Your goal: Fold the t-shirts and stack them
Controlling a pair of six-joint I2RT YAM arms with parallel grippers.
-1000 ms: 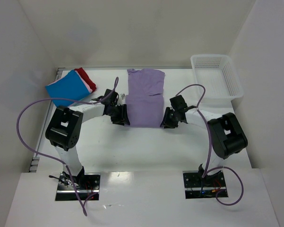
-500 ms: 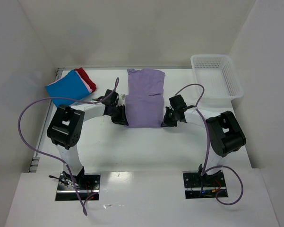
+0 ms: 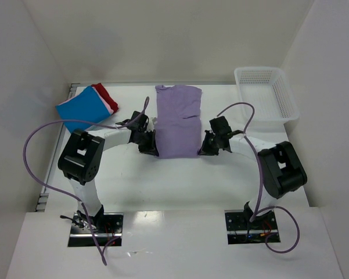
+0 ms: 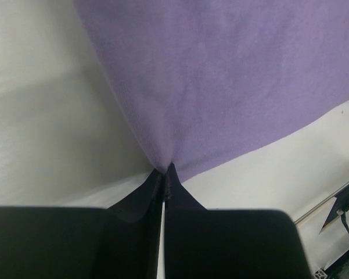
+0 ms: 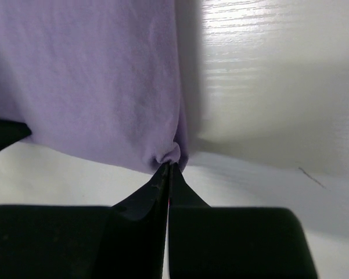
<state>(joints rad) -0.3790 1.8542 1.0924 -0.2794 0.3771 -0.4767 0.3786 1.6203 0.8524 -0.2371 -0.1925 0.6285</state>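
Note:
A lavender-purple t-shirt (image 3: pixel 177 121) lies in a long strip down the middle of the table, folded lengthwise. My left gripper (image 3: pixel 153 150) is shut on its near left corner, and the cloth (image 4: pixel 220 81) bunches at the closed tips (image 4: pixel 164 172). On the other side my right gripper (image 3: pixel 202 149) is shut on the near right corner, where the hem (image 5: pixel 104 81) puckers between the fingertips (image 5: pixel 169 167). Folded blue (image 3: pixel 84 107), pink (image 3: pixel 111 104) and red (image 3: pixel 106 92) t-shirts sit stacked at the far left.
A white mesh basket (image 3: pixel 266 93) stands at the far right corner of the table. White walls close in the table on the left, back and right. Purple cables loop above both arms.
Both grippers have closed on the near corners of the purple shirt. The arms have hardly moved.

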